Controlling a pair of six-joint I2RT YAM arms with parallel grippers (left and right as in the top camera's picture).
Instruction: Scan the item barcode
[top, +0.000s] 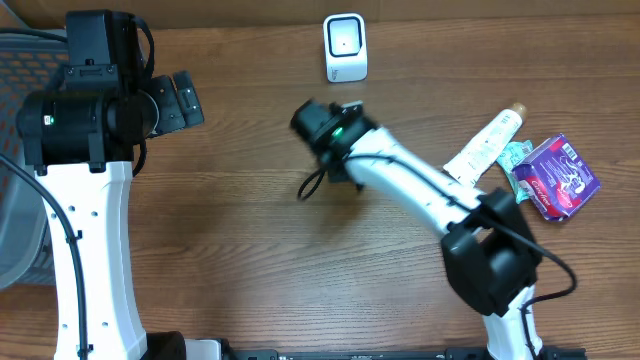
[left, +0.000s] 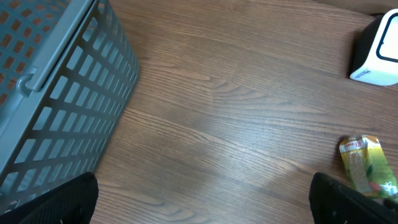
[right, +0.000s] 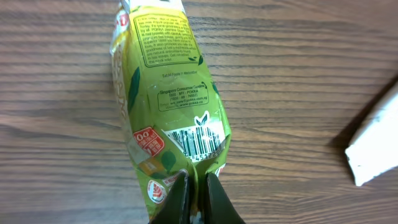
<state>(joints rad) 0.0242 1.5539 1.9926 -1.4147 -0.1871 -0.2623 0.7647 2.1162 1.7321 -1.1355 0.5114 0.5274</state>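
At the middle of the table, right arm:

1. Right gripper (right: 197, 186): its two dark fingers (right: 180, 198) are pressed almost together, pinching the thin near end of the drink packet. No other item is in its grasp.
2. Drink packet (right: 168, 93): green and yellow, held up above the wooden table (right: 298, 62) and stretching away from the fingers. The printed side faces up. The barcode (right: 198, 142) sits on the upper face, just beyond the fingertips, beside a small red label. From overhead the packet is mostly hidden under the arm.
3. White object (right: 373, 146): at the right edge of the right wrist view, apart from the packet and cropped too much to identify.
4. Scanner (top: 345, 47): a white unit with a dark window, standing at the far edge of the table. It is near the right gripper but does not touch it.

At the left side of the table:

5. Left gripper (left: 202, 193): spread wide and holding nothing, with its fingertips (left: 62, 202) at the two lower corners of its own view and bare wood between them.
6. Basket (left: 56, 93): grey-blue plastic lattice, at the left edge of the table beside the left arm.

At the right side, well apart from both grippers:

7. White tube (top: 483, 147), lying at a slant.
8. Small green packet (top: 515, 153), just beside the tube.
9. Purple packet (top: 558, 178), touching or overlapping the green one.
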